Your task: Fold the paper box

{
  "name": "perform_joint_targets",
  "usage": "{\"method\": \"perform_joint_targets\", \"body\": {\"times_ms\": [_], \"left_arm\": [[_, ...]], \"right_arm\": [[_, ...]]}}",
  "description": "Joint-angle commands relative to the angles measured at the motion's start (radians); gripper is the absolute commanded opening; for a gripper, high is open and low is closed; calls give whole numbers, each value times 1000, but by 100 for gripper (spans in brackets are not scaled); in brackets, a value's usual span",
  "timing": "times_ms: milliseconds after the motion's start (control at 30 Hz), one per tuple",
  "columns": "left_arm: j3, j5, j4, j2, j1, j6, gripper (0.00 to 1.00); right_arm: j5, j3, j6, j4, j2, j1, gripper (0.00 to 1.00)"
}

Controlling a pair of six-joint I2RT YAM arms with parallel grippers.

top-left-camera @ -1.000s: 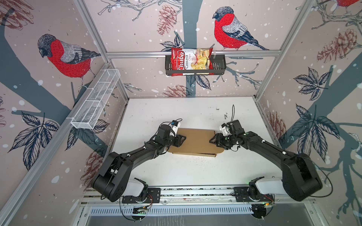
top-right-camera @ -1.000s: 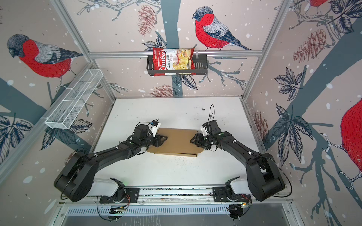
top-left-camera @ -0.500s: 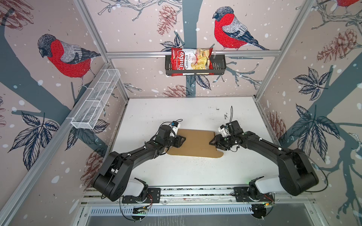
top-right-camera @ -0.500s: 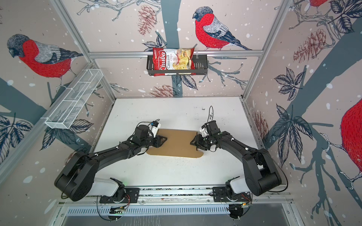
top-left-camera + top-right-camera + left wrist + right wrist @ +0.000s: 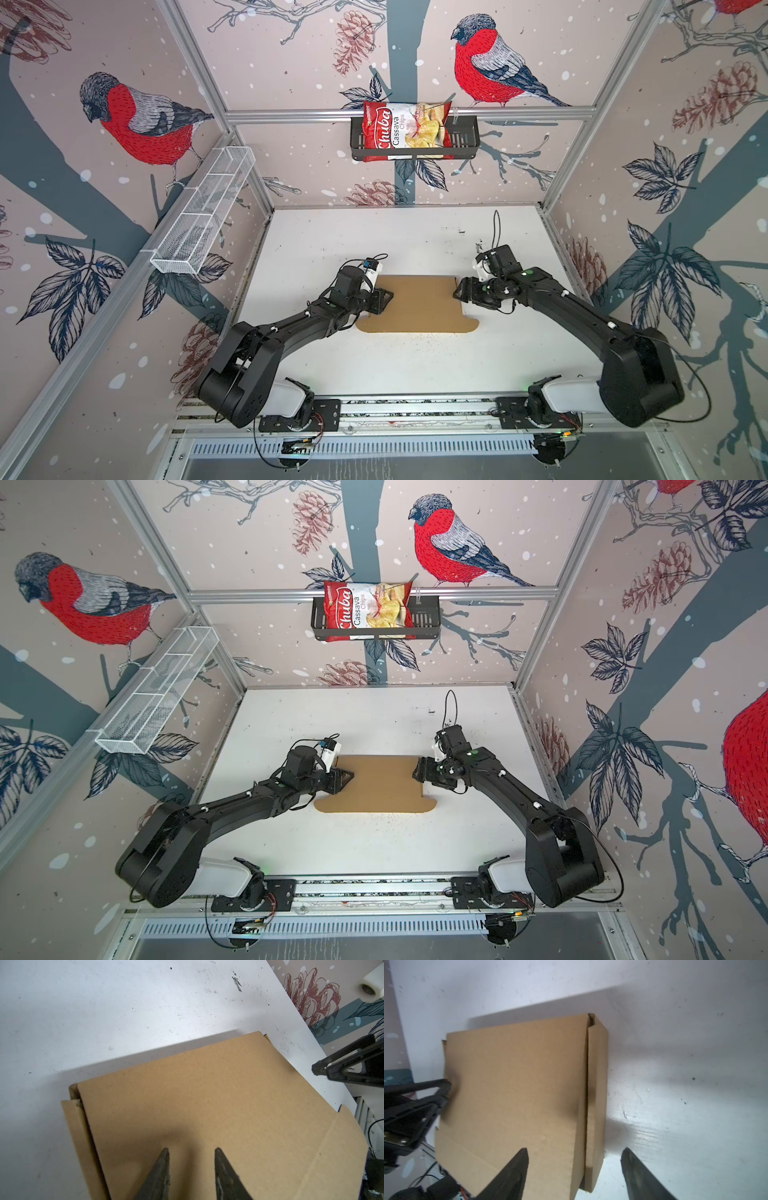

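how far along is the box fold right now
Done: the paper box has its lid panel lying flat over the body, with the side walls up. In hand: the left gripper sits over the lid's left end, jaws slightly apart. The right gripper straddles the right wall, jaws wide. Neither grips anything. Left: the rounded front flap sticks out flat on the near side, not yet tucked in.

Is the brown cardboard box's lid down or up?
Down. The plain brown corrugated cardboard box's lid lies flat across the top; its rounded front flap sticks out, untucked.
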Motion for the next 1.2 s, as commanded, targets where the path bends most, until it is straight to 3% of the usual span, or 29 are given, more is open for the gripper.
{"method": "perform_joint_targets", "body": {"times_ms": [0,267,433,567,667,900,1000,1167], "left_arm": [[-2,-16,-14,-1,-3,-5,37],[-7,-69,-28,30,-20,-3,32],[65,-63,-116,11,-22,1,32],[116,-69,-226,-80,23,-20,40],[98,-78,-270,-166,80,-61,51],[-82,-8,-135,-234,148,-202,71],[-125,10,-83,-227,158,-238,73],[-174,152,68,-133,158,-275,69]], "right_arm": [[20,-14,-28,52,37,25,73],[-12,-127,-47,173,104,-4,55],[-36,-133,-34,206,107,-6,54],[-43,-129,-44,204,107,-15,54],[-55,-127,-47,215,83,-16,58],[-79,-102,-42,214,52,-25,66],[-74,-102,-29,214,50,-14,66],[-72,-115,-16,247,97,29,60]]}}
